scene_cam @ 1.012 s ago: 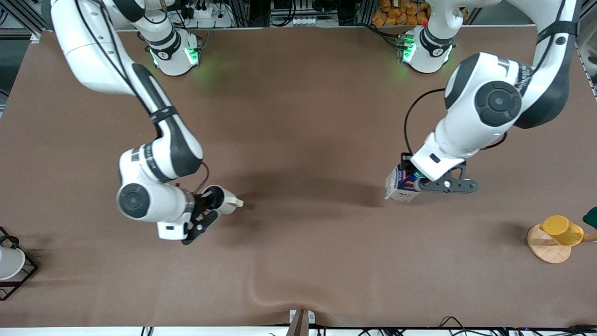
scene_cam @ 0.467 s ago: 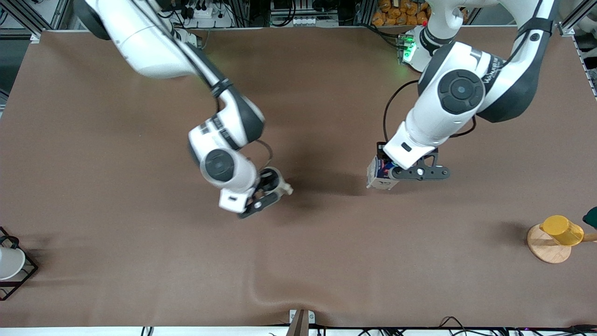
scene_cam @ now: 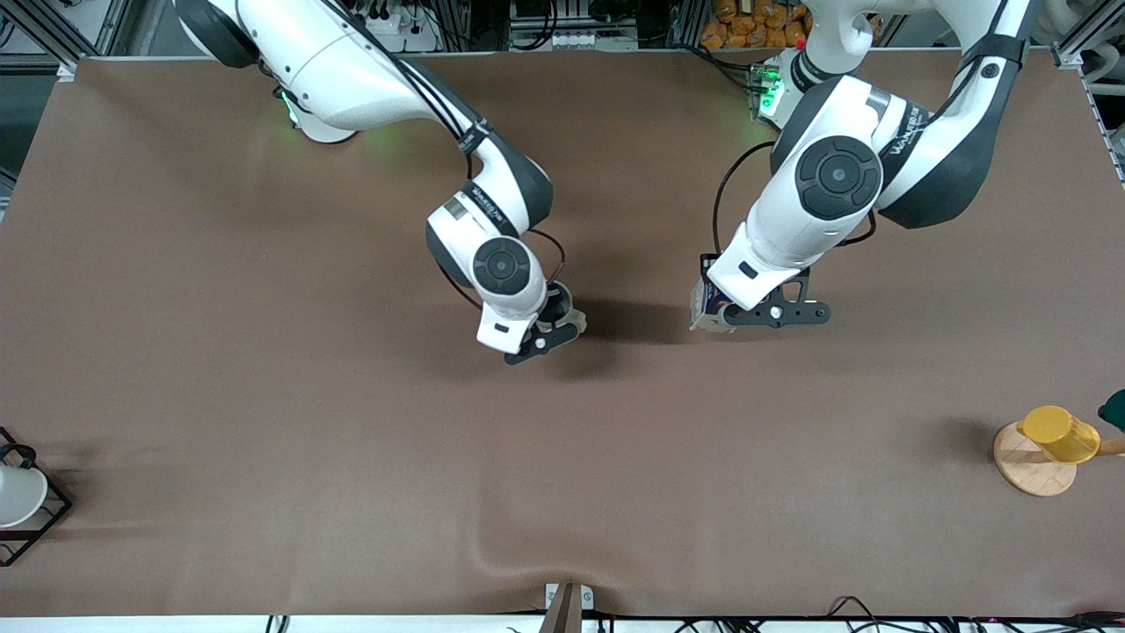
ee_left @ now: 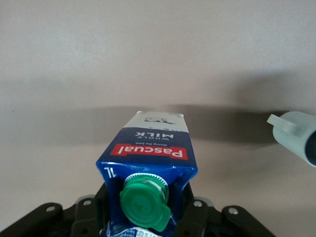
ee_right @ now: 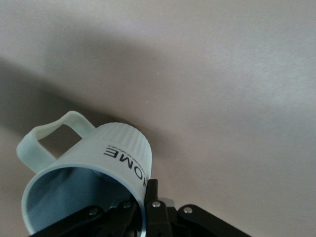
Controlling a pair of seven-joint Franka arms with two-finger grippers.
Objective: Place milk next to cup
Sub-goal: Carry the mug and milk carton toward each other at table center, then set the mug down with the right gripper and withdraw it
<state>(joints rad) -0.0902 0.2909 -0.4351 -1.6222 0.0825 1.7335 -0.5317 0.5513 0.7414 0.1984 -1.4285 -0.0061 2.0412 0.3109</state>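
1. The small dark blue gable-top milk carton with the green round cap and red label (ee_left: 148,163) is clamped in the left gripper (scene_cam: 734,312), over the middle of the brown table (scene_cam: 264,396). Whether its base touches the cloth, I cannot tell.
2. The light grey-white ceramic mug with the small side handle (ee_right: 94,163) is pinched by its rim in the right gripper (scene_cam: 552,327), tilted, near the carton but apart from it, toward the right arm's end of the table.
3. Progress, as I judge it: both things are gripped and close to each other at the table's middle. Setting them down side by side and letting go remains.
4. Against the earlier frames, both arms have come inward. The mug has travelled most, from well toward the right arm's end of the table to the middle; the carton has shifted a little toward it, so the gap has narrowed.
5. A yellow cup on a round wooden base (scene_cam: 1050,444) and a white cup in a black wire rack (scene_cam: 22,497) stand unchanged at the table's ends.
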